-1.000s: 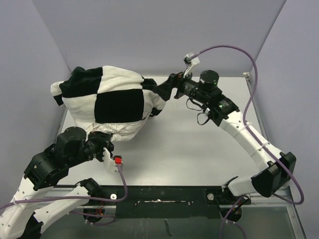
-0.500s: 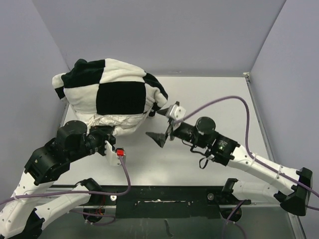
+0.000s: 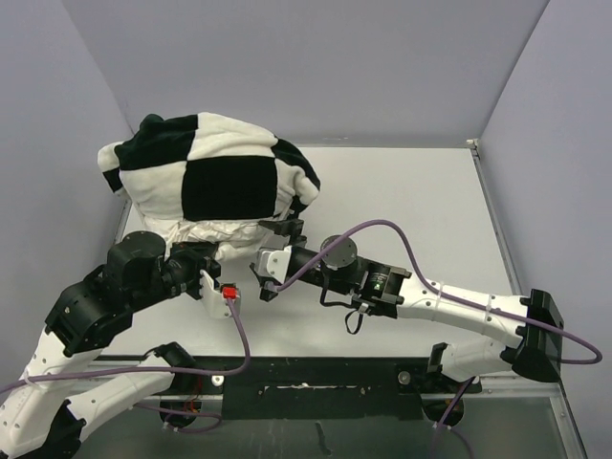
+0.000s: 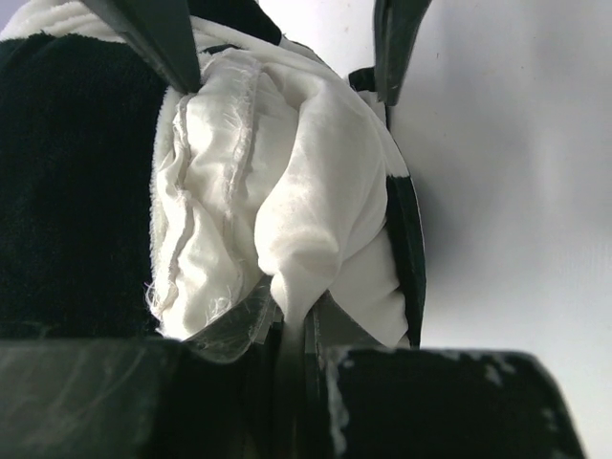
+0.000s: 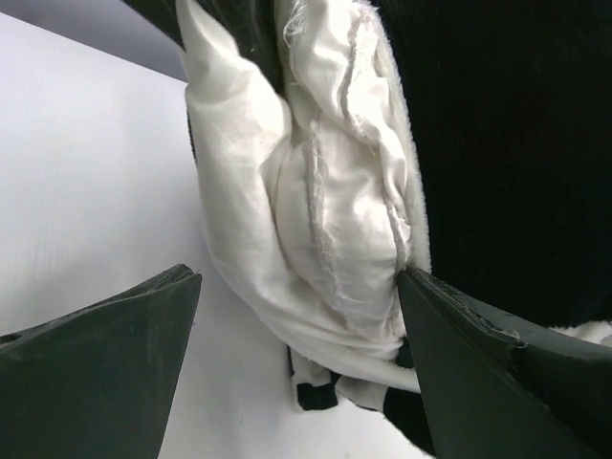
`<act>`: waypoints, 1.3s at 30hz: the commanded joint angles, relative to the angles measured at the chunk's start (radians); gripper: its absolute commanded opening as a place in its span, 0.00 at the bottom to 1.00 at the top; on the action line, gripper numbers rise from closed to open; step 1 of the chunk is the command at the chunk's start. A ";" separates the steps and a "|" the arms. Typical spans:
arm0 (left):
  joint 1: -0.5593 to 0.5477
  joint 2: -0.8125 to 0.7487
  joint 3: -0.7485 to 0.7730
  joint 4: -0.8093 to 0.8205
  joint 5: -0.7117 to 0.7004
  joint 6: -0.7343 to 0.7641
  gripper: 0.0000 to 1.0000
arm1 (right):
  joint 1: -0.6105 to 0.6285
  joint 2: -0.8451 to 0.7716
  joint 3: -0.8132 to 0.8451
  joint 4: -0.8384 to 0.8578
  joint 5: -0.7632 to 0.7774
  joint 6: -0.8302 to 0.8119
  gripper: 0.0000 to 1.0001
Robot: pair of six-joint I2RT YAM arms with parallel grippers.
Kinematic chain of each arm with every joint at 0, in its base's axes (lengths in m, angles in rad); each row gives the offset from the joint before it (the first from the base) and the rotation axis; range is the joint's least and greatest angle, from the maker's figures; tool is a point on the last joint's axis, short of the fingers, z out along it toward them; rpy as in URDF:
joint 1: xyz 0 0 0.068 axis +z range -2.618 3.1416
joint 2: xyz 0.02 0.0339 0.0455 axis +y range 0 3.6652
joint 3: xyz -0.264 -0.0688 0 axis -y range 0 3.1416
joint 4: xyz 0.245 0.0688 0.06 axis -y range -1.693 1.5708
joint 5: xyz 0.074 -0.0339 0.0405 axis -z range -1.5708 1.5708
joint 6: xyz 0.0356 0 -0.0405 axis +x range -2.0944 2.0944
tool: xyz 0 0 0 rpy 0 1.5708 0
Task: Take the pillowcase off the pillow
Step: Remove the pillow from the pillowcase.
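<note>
The black-and-white checkered pillowcase (image 3: 220, 182) lies bunched at the far left, still around the pillow. The white pillow (image 3: 234, 237) bulges out of its near, open end. My left gripper (image 3: 212, 258) is shut on a fold of the pillow's white fabric (image 4: 292, 306); the pillowcase's black pile (image 4: 76, 191) is on the left of that view. My right gripper (image 3: 263, 251) is open at the same end. In the right wrist view its jaws (image 5: 296, 325) straddle the pillow (image 5: 316, 191); one fingertip (image 5: 430, 296) touches the seam by the pillowcase (image 5: 507, 143).
Purple-grey walls close in behind and on both sides. The white table (image 3: 411, 210) extends to the right of the pillow. The right arm (image 3: 449, 301) crosses the near middle. Cables loop over both arms, and a black rail (image 3: 316, 382) runs along the near edge.
My right gripper left the pillowcase's far right corner and swung down and left to the pillow's exposed near end. The pillowcase rose slightly. The left gripper kept its hold.
</note>
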 commanded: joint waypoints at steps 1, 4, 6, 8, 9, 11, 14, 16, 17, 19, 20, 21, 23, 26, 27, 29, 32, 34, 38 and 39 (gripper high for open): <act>-0.003 -0.044 0.077 0.128 0.014 0.005 0.00 | -0.015 0.005 0.098 0.049 0.013 -0.098 0.88; -0.003 -0.058 0.064 0.120 0.011 0.007 0.00 | -0.034 -0.004 0.122 0.005 -0.028 -0.085 0.84; -0.003 -0.065 0.054 0.117 0.011 0.012 0.00 | -0.052 -0.015 0.138 -0.022 -0.067 -0.068 0.81; -0.003 -0.072 0.044 0.121 0.016 0.020 0.00 | -0.075 -0.017 0.155 -0.046 -0.096 -0.050 0.77; -0.003 -0.074 0.041 0.126 0.019 0.023 0.00 | -0.079 -0.009 0.166 -0.056 -0.098 -0.050 0.75; -0.003 -0.074 0.038 0.135 0.021 0.022 0.00 | -0.080 0.012 0.188 -0.075 -0.106 -0.056 0.69; -0.003 -0.066 0.047 0.137 0.014 0.018 0.00 | -0.077 0.045 0.209 -0.106 -0.125 -0.058 0.62; -0.003 -0.065 0.047 0.139 0.013 0.018 0.00 | -0.072 0.056 0.209 -0.108 -0.126 -0.063 0.59; -0.003 -0.064 0.048 0.140 0.011 0.021 0.00 | -0.070 0.058 0.207 -0.108 -0.128 -0.063 0.59; -0.003 -0.064 0.048 0.142 0.012 0.023 0.00 | -0.071 0.056 0.200 -0.104 -0.133 -0.064 0.59; -0.003 -0.064 0.048 0.143 0.012 0.023 0.00 | -0.070 0.056 0.198 -0.104 -0.135 -0.064 0.59; -0.003 -0.063 0.048 0.143 0.011 0.024 0.00 | -0.071 0.057 0.200 -0.111 -0.137 -0.065 0.59; -0.003 -0.060 0.047 0.149 0.010 0.025 0.00 | -0.067 0.063 0.203 -0.126 -0.136 -0.070 0.59; -0.003 -0.058 0.049 0.154 0.009 0.027 0.00 | -0.062 0.065 0.199 -0.133 -0.132 -0.074 0.60; -0.003 -0.058 0.049 0.155 0.008 0.027 0.00 | -0.059 0.062 0.194 -0.133 -0.131 -0.073 0.60; -0.003 -0.058 0.048 0.155 0.008 0.028 0.00 | -0.050 0.049 0.178 -0.133 -0.131 -0.067 0.61; -0.003 -0.062 0.045 0.154 0.006 0.030 0.00 | -0.041 0.037 0.158 -0.129 -0.118 -0.066 0.63; -0.003 -0.063 0.042 0.154 0.005 0.033 0.00 | -0.040 0.044 0.161 -0.123 -0.117 -0.068 0.65; -0.003 -0.062 0.046 0.155 0.004 0.037 0.00 | -0.038 0.078 0.178 -0.125 -0.123 -0.069 0.68; -0.003 -0.061 0.048 0.155 0.001 0.037 0.00 | -0.036 0.086 0.180 -0.125 -0.123 -0.072 0.68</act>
